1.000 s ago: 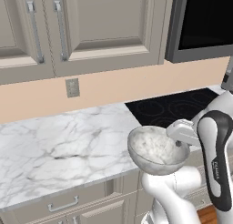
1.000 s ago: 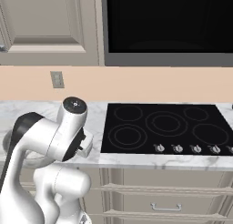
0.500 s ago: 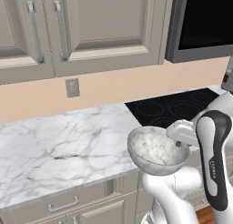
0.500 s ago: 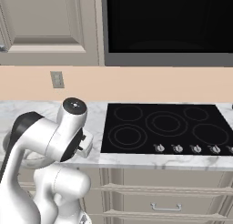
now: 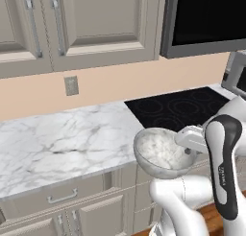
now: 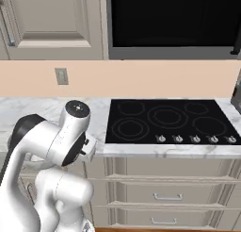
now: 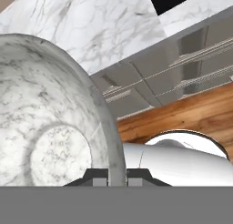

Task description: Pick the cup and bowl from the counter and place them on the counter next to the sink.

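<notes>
The bowl, wide, grey-white and mottled inside, hangs in the air just off the counter's front edge, tilted slightly. My gripper is shut on its right rim. In the hand view the bowl takes up the left half, and its rim runs down between the two dark tips of the gripper. White marble counter lies beyond it. The cup and the sink are out of view.
A black cooktop is set in the counter to the right, seen with its knobs as the cooktop in the right base view. Beige drawers lie below the worktop, wall cabinets above. A wood floor shows under the hand.
The arm and the bowl it holds have shifted very slightly. The grip is the same.
</notes>
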{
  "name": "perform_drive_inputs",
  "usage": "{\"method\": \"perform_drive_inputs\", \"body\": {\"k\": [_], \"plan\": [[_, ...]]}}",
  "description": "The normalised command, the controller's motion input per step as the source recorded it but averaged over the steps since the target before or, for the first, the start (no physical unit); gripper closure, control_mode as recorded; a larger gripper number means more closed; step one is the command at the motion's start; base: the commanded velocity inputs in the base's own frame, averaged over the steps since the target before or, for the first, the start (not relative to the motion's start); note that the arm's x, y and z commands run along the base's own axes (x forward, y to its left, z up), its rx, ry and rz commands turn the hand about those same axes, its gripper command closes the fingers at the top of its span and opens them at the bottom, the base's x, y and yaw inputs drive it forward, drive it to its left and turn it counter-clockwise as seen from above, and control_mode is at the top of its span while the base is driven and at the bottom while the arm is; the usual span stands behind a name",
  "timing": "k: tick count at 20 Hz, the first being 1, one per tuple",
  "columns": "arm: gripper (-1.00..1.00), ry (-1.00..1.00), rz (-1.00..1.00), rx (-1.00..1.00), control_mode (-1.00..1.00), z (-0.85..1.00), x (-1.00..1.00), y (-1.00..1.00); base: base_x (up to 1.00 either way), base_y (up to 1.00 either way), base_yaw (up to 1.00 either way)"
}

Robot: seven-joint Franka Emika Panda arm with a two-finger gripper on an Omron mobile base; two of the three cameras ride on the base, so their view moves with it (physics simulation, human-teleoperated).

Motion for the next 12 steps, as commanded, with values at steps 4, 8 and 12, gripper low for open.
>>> {"method": "perform_drive_inputs", "body": {"k": [4, 8, 12], "plan": [[1.00, 0.00, 0.00, 0.00, 1.00, 0.00, 0.00, 0.00, -0.41, -0.18, -0.11], [1.00, 0.00, 0.00, 0.00, 1.00, 0.00, 0.00, 0.00, -0.01, -0.25, -0.40], [1.00, 0.00, 0.00, 0.00, 1.00, 0.00, 0.00, 0.00, 0.10, -0.42, -0.66]]}}
